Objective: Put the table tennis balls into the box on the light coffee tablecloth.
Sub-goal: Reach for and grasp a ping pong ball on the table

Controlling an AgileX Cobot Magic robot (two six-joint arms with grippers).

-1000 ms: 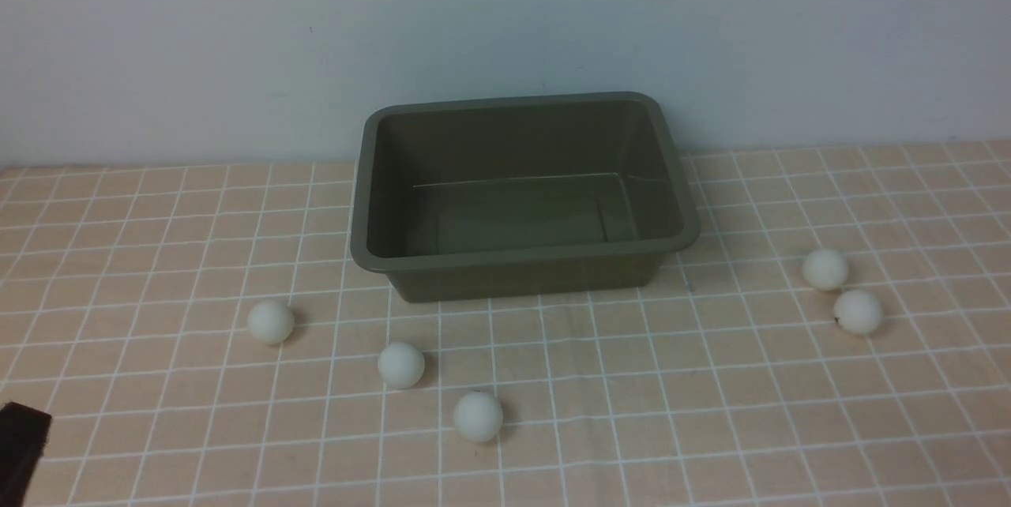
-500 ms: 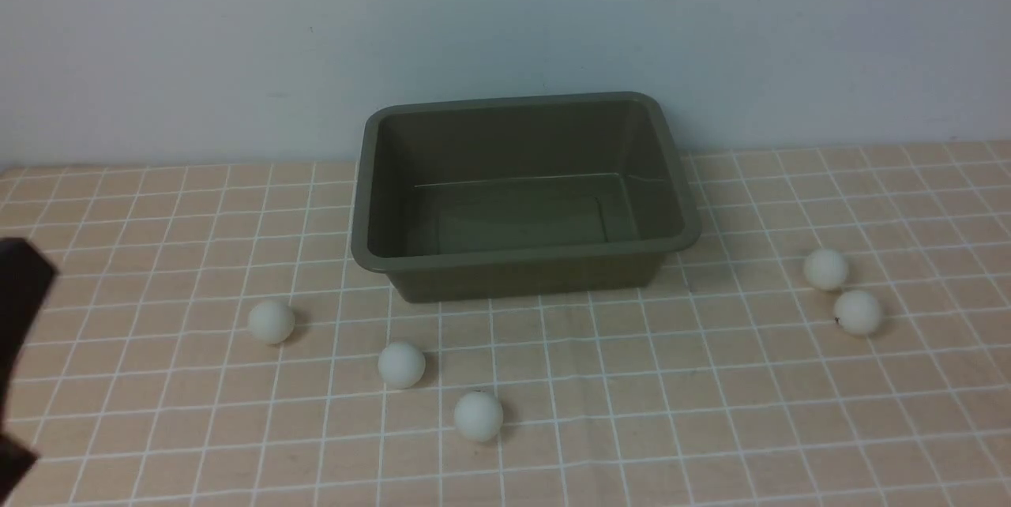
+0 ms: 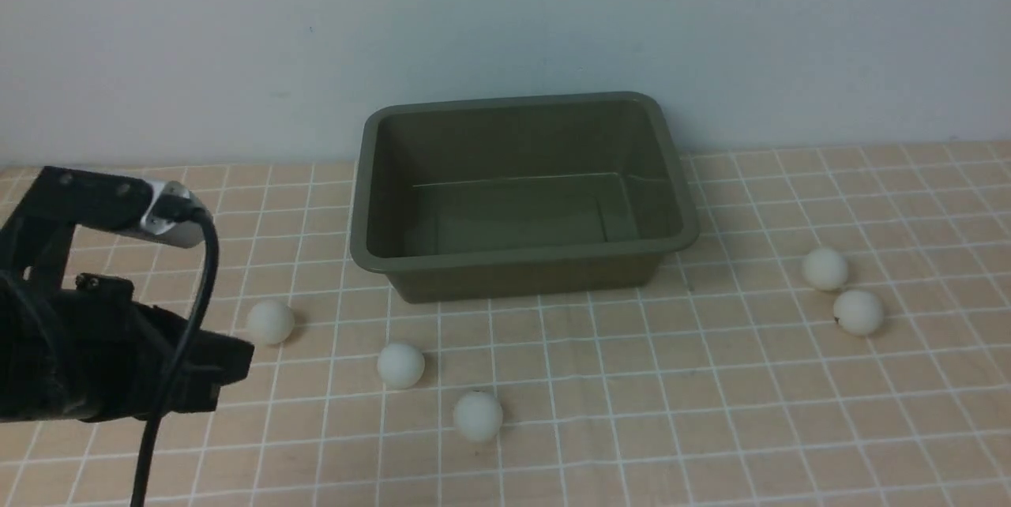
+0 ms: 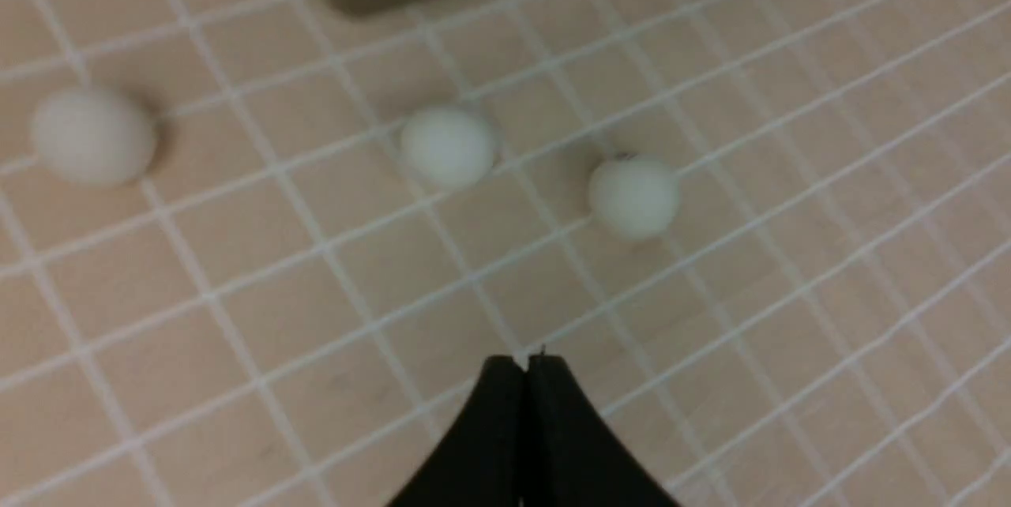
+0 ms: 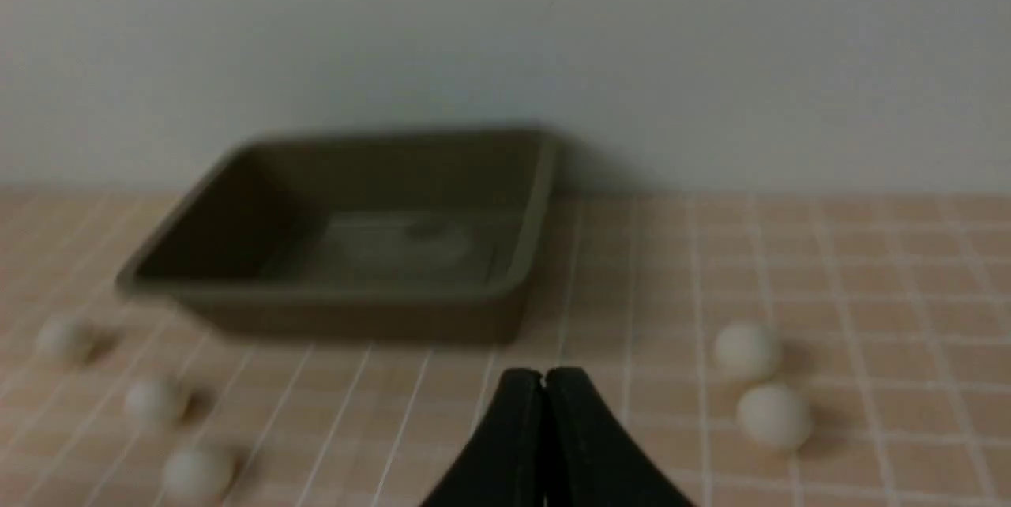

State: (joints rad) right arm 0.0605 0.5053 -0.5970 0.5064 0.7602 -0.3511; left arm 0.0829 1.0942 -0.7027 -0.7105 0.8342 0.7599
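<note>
Box (image 3: 517, 257) empty, at centre of cloth (image 3: 711, 428) far edge. On cloth off box's front left corner, a diagonal row, each apart: far-left ball (image 3: 270, 321), mid ball (image 3: 400, 365), near ball (image 3: 478, 416). Off box's front right corner, close together: back ball (image 3: 825, 268), front ball (image 3: 858, 311). Left gripper (image 4: 527, 361) jaws pressed together, empty, above cloth near the row. Right gripper (image 5: 543, 374) pressed together, empty, facing box.
</note>
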